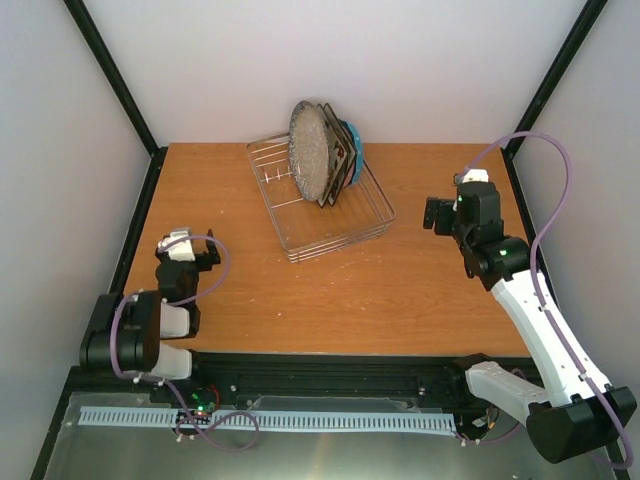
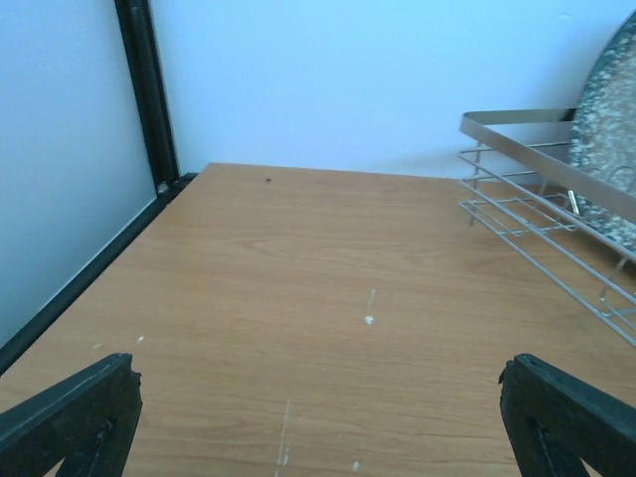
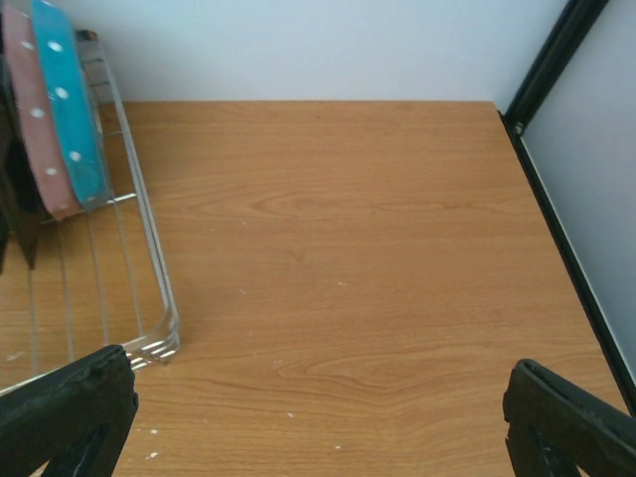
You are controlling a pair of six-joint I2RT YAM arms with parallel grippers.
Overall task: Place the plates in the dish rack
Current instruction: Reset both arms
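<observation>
With the plates propped on edge between the tines of the dish rack at upper centre, the left hand at lower left and right hand at right hover wide and empty.

Rear plates mostly hidden behind grey plate

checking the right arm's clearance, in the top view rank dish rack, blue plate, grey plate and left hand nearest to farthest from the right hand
1. dish rack, its right rim just left of the right hand
2. blue plate, rightmost plate in the rack
3. grey plate, leftmost plate in the rack
4. left hand, far over at the near left
</observation>
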